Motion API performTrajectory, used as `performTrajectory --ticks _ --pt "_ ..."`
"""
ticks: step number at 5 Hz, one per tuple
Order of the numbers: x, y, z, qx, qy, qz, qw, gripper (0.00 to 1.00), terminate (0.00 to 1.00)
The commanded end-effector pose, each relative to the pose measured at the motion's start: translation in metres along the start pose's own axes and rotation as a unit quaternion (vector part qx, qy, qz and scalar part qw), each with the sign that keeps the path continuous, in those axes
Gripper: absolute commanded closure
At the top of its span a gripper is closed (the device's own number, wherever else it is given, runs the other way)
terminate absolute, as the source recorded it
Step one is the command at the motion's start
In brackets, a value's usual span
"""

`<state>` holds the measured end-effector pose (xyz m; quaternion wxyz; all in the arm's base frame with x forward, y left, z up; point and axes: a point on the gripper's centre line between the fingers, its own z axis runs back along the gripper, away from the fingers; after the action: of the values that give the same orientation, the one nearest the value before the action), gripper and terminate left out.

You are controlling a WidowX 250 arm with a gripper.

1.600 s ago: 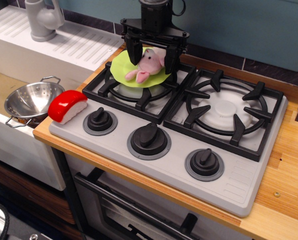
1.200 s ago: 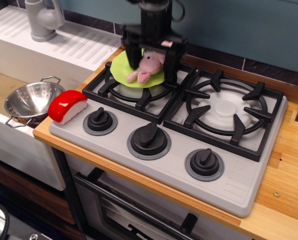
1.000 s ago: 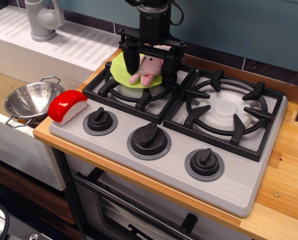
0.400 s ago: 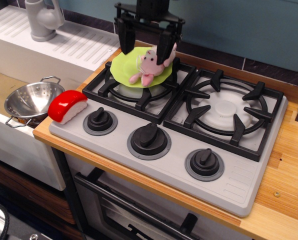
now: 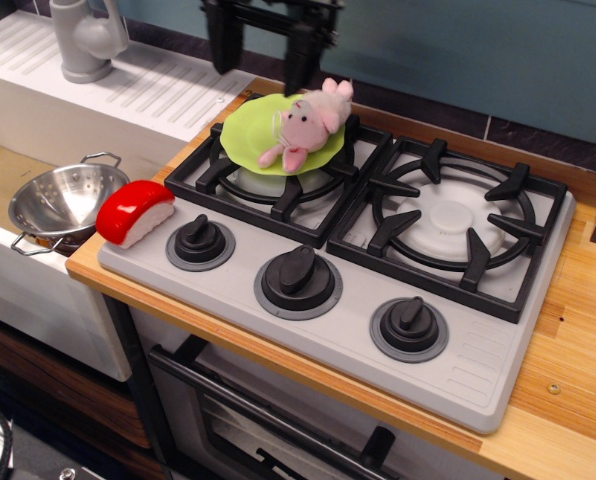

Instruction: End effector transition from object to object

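Note:
A pink plush toy [image 5: 306, 122] lies on a green plate [image 5: 251, 135] on the back left burner of the toy stove. My gripper [image 5: 260, 68] hangs open and empty above the plate's far left side, its two black fingers [image 5: 223, 48] spread apart, clear of the plush toy. A red and white sushi piece [image 5: 135, 211] sits at the stove's front left corner.
A metal colander [image 5: 56, 202] rests in the sink at the left. A grey faucet [image 5: 84, 38] stands at the back left. Three black knobs [image 5: 298, 278] line the stove's front. The right burner grate [image 5: 448, 222] is bare. A wooden counter [image 5: 568, 370] runs along the right.
My gripper was down around the plush toy on the plate, then rose and moved left and back. The plush toy stays on the plate, shifted slightly right.

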<state>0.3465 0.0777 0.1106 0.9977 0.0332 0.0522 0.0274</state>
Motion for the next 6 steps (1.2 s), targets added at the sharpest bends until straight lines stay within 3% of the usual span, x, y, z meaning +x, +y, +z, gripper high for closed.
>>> performTrajectory --ticks 1,4,6 --pt "-0.016 0.034 0.018 -0.005 -0.062 -0.007 0.998 0.0 0.0" --pt "-0.054 0.064 -0.029 0.002 -0.113 -0.011 0.9936 0.0 0.0" --pt "-0.064 0.071 -0.059 -0.005 -0.135 -0.019 0.9907 0.0 0.0"
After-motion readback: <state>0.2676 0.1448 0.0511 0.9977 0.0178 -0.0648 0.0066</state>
